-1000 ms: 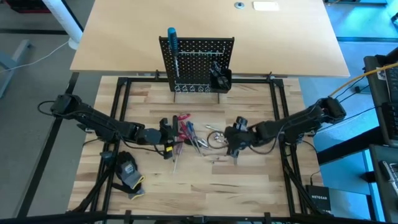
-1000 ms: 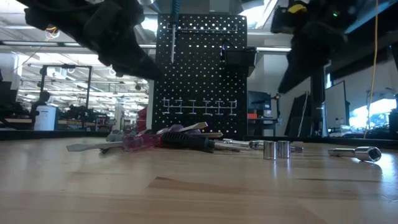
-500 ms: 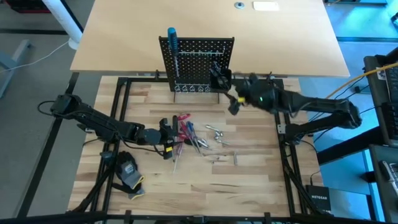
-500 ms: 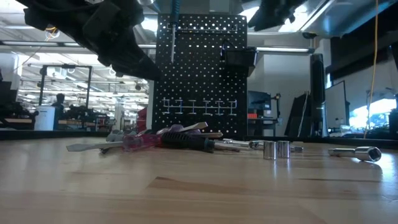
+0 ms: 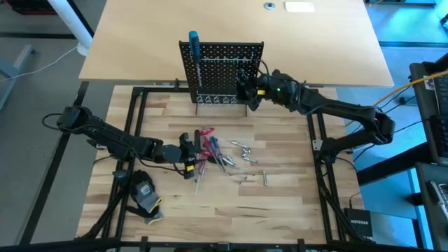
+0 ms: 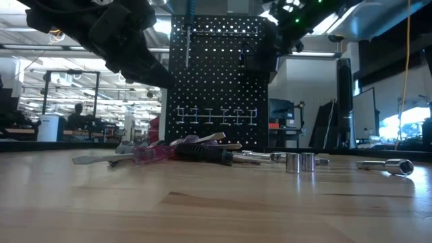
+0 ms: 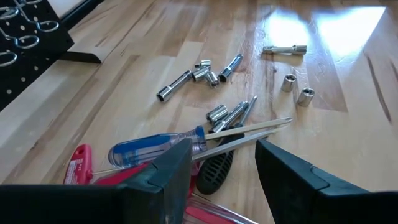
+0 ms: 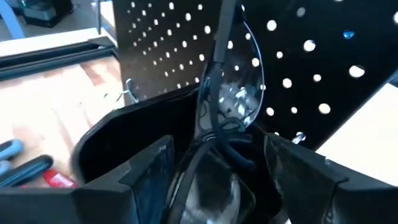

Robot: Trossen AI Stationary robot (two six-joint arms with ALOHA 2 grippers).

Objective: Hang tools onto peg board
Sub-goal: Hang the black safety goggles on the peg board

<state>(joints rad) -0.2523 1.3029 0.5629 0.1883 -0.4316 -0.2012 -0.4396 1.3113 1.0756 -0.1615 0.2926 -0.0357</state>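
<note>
The black peg board [image 5: 220,70] stands upright at the table's far side, with a blue-handled screwdriver [image 5: 194,49] hanging at its left and a small black bin [image 5: 250,89] at its right. Loose tools [image 5: 213,150] lie in a heap mid-table: red, blue and black handles and silver bits [image 5: 245,150]. My left gripper [image 5: 190,152] hovers open at the heap's left edge, over the blue handle [image 7: 155,149]. My right gripper [image 5: 246,91] is up at the bin [image 8: 143,130], with a shiny clear-lensed thing [image 8: 239,93] between its fingers. My right gripper has the shiny thing's lower part [image 8: 224,174] between its two fingers, which stand wide apart. The fingers come from the table's right, slanting down toward the peg board. The shiny thing stands in the bin; the pads' exact touch is hidden.
A black-and-yellow glove [image 5: 145,192] lies at the near left. Silver sockets [image 6: 300,162] and a socket bar [image 6: 388,164] lie on the wood to the right of the heap. A black rod [image 8: 222,37] rises from the bin. A black frame [image 5: 136,126] borders the work area.
My right gripper has risen from the middle of the table and swung toward the far edge, up to the bin on the peg board, turning as it went. My left gripper has kept still.
</note>
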